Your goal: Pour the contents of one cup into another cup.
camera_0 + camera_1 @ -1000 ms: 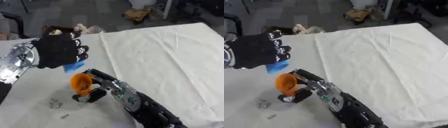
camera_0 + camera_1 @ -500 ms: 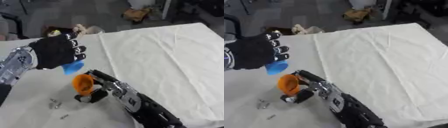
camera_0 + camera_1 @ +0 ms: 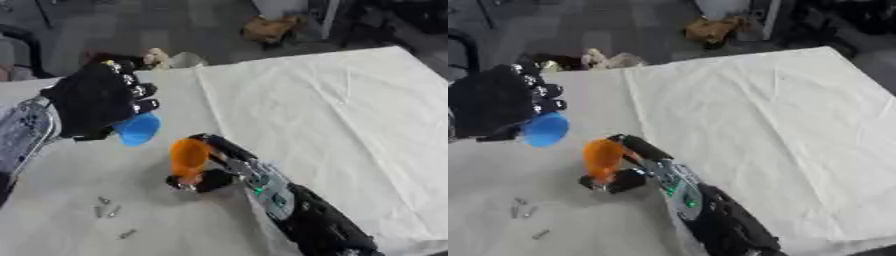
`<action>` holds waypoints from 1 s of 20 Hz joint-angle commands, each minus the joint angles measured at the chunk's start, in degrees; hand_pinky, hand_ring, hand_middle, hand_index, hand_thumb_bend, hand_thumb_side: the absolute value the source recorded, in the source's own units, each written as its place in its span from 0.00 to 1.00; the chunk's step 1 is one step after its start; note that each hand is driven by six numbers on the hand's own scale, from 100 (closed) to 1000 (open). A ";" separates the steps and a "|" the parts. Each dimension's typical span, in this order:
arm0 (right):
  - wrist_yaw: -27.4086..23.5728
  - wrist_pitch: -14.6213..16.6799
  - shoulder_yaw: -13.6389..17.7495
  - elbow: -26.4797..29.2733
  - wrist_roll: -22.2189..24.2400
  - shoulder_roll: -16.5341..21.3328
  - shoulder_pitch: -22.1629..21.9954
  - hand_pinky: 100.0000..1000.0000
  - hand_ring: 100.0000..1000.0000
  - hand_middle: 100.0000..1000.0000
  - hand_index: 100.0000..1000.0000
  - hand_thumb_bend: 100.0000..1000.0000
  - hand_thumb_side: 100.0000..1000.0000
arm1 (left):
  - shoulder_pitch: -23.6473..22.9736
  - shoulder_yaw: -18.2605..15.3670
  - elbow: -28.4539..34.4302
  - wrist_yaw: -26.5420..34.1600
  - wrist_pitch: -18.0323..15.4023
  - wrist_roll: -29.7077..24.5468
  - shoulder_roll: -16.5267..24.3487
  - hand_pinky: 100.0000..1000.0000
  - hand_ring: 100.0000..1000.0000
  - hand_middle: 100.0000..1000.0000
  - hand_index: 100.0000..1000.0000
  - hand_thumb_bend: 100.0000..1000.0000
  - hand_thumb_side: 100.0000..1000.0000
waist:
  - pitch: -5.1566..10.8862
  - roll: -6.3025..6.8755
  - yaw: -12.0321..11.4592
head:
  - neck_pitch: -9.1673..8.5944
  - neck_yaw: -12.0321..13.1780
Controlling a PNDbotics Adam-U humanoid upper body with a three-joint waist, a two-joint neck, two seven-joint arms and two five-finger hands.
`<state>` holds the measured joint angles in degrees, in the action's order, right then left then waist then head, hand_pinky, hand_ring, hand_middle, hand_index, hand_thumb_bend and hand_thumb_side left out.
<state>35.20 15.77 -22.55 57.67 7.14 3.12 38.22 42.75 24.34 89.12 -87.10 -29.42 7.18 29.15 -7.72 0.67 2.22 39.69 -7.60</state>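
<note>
My left hand [image 3: 94, 99] comes in from the left, raised above the table, its fingers curled round a blue cup [image 3: 138, 129]. The blue cup is tipped over, with its mouth facing me and toward the right. Just right of and below it, my right hand [image 3: 216, 167] holds an orange cup [image 3: 188, 156] upright near the table, fingers wrapped around it. The two cups are close together but apart. Whether anything is inside either cup is hidden from me.
Several small grey pieces [image 3: 109, 212] lie scattered on the table [image 3: 79, 200] at the lower left. A white cloth [image 3: 332, 120] covers the right part of the table. Clutter sits on the floor beyond the far edge.
My left hand with the blue cup has shifted slightly, and the cup's mouth now shows more. The right hand and orange cup have moved to the right.
</note>
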 commanded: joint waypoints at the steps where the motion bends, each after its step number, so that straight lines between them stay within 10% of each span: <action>1: 1.70 0.18 1.40 0.11 0.15 1.15 0.56 0.90 0.93 0.63 0.73 0.52 0.72 | -0.07 -1.97 0.06 1.59 1.02 -0.35 0.77 0.43 0.13 0.12 0.60 0.48 0.00 | 0.82 -0.03 0.06 | -0.14 0.12; 11: -0.17 -1.97 3.86 5.20 -3.07 3.98 -0.49 0.88 0.91 0.57 0.71 0.47 0.71 | -5.43 -7.17 -9.30 22.66 4.66 -4.33 -2.54 0.38 0.17 0.19 0.65 0.06 0.00 | 0.67 -0.38 0.20 | -0.05 0.11; 14: -1.81 -3.65 4.71 8.24 -4.74 5.04 -1.03 0.87 0.90 0.54 0.70 0.45 0.69 | -6.91 -8.92 -14.85 38.02 5.15 -7.73 -4.24 0.38 0.25 0.29 0.68 0.04 0.41 | 0.59 -0.56 0.26 | -0.02 0.11; 20: -4.71 -6.32 5.32 12.44 -7.16 6.29 -1.76 0.86 0.89 0.52 0.69 0.43 0.69 | -8.80 -12.80 -18.91 60.98 8.99 -11.45 -6.14 0.43 0.44 0.49 0.76 0.41 0.68 | 0.50 -0.89 0.34 | 0.01 0.06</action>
<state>31.45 9.92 -17.68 68.11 0.50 8.32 35.71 33.22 12.99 70.06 -30.09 -21.09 -3.73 22.57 -7.96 -0.30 2.49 39.71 -7.60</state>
